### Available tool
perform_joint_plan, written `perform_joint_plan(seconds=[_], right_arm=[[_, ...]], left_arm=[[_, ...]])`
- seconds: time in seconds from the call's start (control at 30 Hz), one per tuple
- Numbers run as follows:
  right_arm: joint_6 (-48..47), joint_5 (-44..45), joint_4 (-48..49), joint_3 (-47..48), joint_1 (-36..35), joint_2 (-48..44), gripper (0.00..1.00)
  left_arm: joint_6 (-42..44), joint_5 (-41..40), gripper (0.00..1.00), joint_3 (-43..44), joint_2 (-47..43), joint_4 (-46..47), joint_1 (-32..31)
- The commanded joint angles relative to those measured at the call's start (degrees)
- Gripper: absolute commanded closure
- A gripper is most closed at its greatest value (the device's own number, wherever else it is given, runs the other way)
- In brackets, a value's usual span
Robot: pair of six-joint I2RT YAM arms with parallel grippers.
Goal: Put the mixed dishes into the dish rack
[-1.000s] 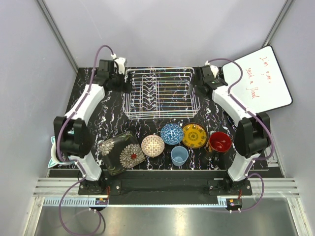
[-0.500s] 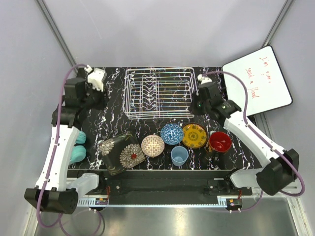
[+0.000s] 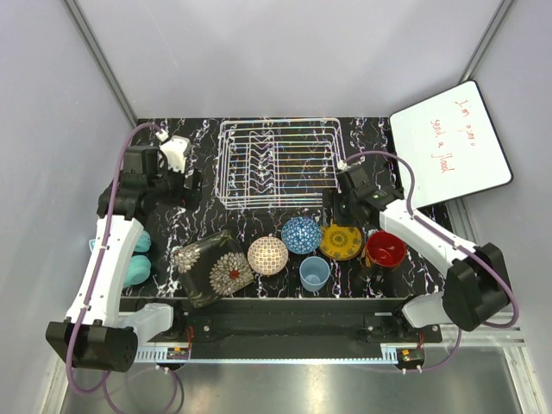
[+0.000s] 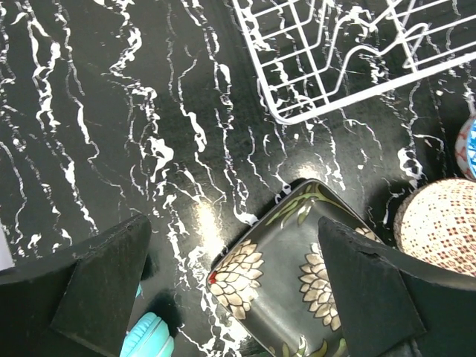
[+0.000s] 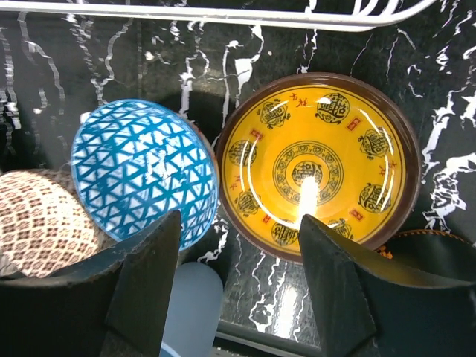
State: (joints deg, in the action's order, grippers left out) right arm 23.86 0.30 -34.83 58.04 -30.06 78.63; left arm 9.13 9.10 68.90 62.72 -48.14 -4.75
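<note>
The empty dish rack (image 3: 276,164) stands at the back middle. In front of it lie the mixed dishes: a dark square floral plate (image 3: 211,267), a beige bowl (image 3: 268,255), a blue bowl (image 3: 301,234), a yellow plate (image 3: 340,238), a light blue cup (image 3: 314,273) and a dark mug (image 3: 385,248) with a red inside. My left gripper (image 4: 234,279) hangs open over bare counter behind the floral plate, left of the rack (image 4: 297,119). My right gripper (image 5: 242,286) is open above the gap between the blue bowl (image 5: 145,171) and yellow plate (image 5: 316,163).
Two teal ribbed balls (image 3: 136,259) lie at the left table edge under my left arm; one ball (image 4: 149,338) shows beside my left finger. A white board (image 3: 448,142) with red writing leans at the back right. Grey walls close in the sides.
My left gripper swung from the rack's back left corner out and forward toward the floral plate. My right gripper came from the rack's right side down to the yellow plate.
</note>
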Motion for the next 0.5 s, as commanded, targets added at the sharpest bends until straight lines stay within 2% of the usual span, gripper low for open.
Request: perform_joint_plan(seconds=[0.0, 0.47], right_arm=[[0.84, -0.56, 3.97, -0.91, -0.61, 3.54, 0.3], [0.84, 0.14, 11.45, -0.12, -2.98, 13.65, 0.43]], left_arm=[[0.63, 4.78, 0.01, 0.53, -1.64, 0.33, 0.1], [1.77, 4.96, 0.01, 0.18, 1.17, 4.19, 0.1]])
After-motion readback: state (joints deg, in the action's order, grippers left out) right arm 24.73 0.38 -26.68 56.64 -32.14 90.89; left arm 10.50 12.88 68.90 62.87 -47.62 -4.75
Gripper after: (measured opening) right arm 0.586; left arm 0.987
